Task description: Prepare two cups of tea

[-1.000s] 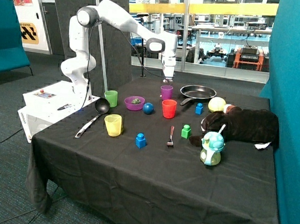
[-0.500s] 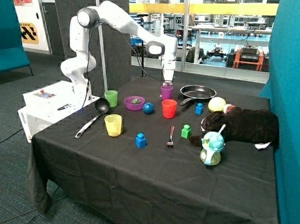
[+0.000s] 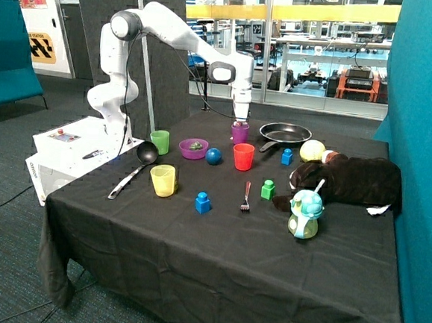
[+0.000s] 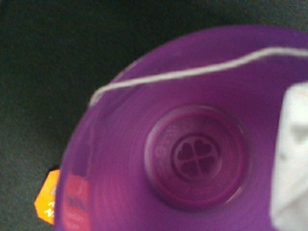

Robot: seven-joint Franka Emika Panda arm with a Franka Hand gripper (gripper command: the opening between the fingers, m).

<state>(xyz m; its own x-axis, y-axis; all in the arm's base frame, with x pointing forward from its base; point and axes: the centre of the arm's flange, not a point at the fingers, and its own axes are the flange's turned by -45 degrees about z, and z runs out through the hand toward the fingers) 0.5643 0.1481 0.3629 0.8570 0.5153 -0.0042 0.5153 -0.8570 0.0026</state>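
Note:
A purple cup stands at the back of the black table, next to a red cup. My gripper hangs straight down right over the purple cup's mouth. The wrist view looks into the purple cup, whose bottom is bare. A white tea bag shows at the cup's inner wall. Its white string runs across the cup's mouth and over the rim to an orange tag outside the cup. I see no second tea bag.
A black frying pan lies beside the purple cup. A purple bowl, blue ball, green cup, yellow cup, ladle, fork, toy blocks, a brown plush toy and a toy teapot are spread over the table.
The gripper has come down from above the purple cup to its mouth. Nothing else on the table has moved.

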